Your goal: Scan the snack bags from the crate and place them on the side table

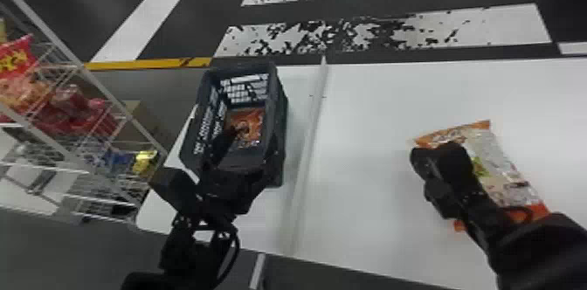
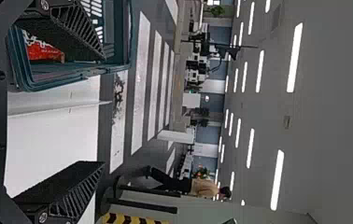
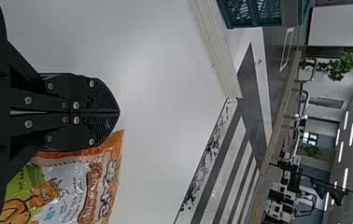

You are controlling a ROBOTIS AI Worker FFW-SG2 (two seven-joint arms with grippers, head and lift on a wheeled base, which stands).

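- My left hand (image 2: 103, 111) hangs wide open and empty at the near end of the crate, one finger over the opening, the other well apart from it on the counter side.
- My right hand (image 3: 118, 112) is closed, fingertips pinching the edge of a snack bag in the right wrist view.
- The crate (image 1: 279, 105), dark and open-topped, sits on the counter (image 1: 362, 180); low inside lies an orange bag (image 1: 251, 125), the likely next pick. To do it well, I should centre my left hand over the opening, narrow the spread enough to clear both walls, then go down straight.
- A pinch across the bag's middle, gentle but full, should hold better than a corner; the soft wrapper may slide or crumple, and a hard squeeze could crush what is inside. The lift should be upright, well clear of the rim.
- The snack bag (image 1: 502, 171), pale with orange ends, is held in my right hand, which would do well to rise before moving sideways, lest it drag the wrapper.
- Between crate and bag runs a raised strip (image 1: 305, 145), one more edge to clear if I carry across.
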